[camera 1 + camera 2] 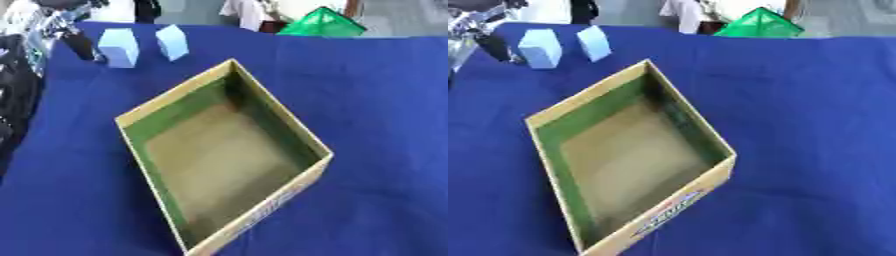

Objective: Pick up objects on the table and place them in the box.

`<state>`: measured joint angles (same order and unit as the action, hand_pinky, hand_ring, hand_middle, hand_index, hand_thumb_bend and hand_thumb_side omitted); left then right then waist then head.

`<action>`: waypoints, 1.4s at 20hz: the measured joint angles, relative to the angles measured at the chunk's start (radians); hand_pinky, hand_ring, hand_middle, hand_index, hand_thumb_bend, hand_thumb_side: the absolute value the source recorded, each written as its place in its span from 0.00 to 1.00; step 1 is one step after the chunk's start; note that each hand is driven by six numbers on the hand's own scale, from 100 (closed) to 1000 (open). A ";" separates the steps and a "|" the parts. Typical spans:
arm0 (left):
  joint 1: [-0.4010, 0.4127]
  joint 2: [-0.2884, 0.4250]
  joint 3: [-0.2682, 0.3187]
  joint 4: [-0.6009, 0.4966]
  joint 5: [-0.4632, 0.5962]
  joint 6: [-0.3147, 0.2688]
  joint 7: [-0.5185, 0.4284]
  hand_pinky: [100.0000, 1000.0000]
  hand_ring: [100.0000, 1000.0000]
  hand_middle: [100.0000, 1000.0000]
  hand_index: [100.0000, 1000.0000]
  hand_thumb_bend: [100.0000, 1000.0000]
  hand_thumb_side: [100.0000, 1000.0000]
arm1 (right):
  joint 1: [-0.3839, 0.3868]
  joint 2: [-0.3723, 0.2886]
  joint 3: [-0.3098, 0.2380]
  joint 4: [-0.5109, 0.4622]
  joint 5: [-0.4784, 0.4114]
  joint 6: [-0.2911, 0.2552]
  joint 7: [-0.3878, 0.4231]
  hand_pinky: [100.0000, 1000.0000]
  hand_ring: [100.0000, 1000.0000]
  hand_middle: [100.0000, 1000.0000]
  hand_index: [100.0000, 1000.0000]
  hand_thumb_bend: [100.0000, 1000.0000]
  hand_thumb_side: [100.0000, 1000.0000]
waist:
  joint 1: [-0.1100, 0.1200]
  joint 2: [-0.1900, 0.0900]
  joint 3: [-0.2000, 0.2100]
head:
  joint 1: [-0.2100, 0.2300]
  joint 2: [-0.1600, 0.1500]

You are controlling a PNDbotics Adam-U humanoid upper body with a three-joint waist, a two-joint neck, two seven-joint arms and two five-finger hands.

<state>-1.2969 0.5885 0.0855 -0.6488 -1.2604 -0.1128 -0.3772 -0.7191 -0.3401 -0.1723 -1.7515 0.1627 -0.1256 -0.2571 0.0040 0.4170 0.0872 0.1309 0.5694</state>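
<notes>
Left hand (77, 42) sits in the upper left of the frame, coming in from the left edge. Dark fingers point nearly level, right against the left side of the nearer light blue block (118, 47). The hand is open, but too blurred to resolve the fingers, so I cannot tell whether it actually touches the block. Black and silver arm parts run along the left edge below it. Right hand shows in neither view.

Two light blue blocks in the upper left, both upright on the cloth. The second block (172, 42) stands just right of the first, slightly tilted, small gap between them. Both are outside the box, beyond its far corner.

Box (305, 132): open cardboard, turned diamond-wise in the centre of the frame, one corner pointing to the upper part of the frame, one to the bottom edge. Green lining on the inner walls, tan floor, nothing inside it. Printed lettering on the outer wall at the lower right, unreadable.

Table (376, 90) is covered with a dark blue cloth. A green mesh-like thing (761, 24) sits at the far edge, upper right of centre, well apart from the blocks. Nothing lies between blocks and box.
</notes>
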 measured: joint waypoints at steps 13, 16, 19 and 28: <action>-0.014 0.000 0.014 0.000 0.010 0.034 0.018 0.84 0.93 0.88 0.98 0.51 0.00 | -0.031 -0.014 0.000 0.027 -0.016 -0.010 0.014 0.77 0.82 0.54 0.81 0.26 1.00 | -0.010 0.037 -0.019 | 0.023 -0.017; -0.015 0.001 0.018 0.000 0.021 0.042 0.010 0.82 0.91 0.87 0.97 0.48 0.00 | -0.036 -0.018 0.000 0.034 -0.017 -0.011 0.015 0.77 0.82 0.54 0.81 0.26 1.00 | -0.012 0.044 -0.018 | 0.027 -0.019; -0.016 0.002 0.023 0.000 0.040 0.050 0.001 0.81 0.89 0.86 0.96 0.46 0.00 | -0.038 -0.019 0.000 0.039 -0.019 -0.011 0.016 0.77 0.82 0.54 0.81 0.26 1.00 | -0.012 0.047 -0.018 | 0.031 -0.023; -0.031 0.011 0.024 0.007 0.062 0.071 -0.048 0.82 0.90 0.87 0.96 0.46 0.00 | -0.047 -0.026 0.000 0.048 -0.022 -0.017 0.021 0.77 0.82 0.53 0.81 0.26 1.00 | -0.018 0.059 -0.023 | 0.046 -0.036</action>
<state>-1.3280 0.5996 0.1096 -0.6418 -1.1984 -0.0421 -0.4254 -0.7662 -0.3661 -0.1721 -1.7036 0.1402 -0.1428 -0.2358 -0.0136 0.4765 0.0641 0.1773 0.5336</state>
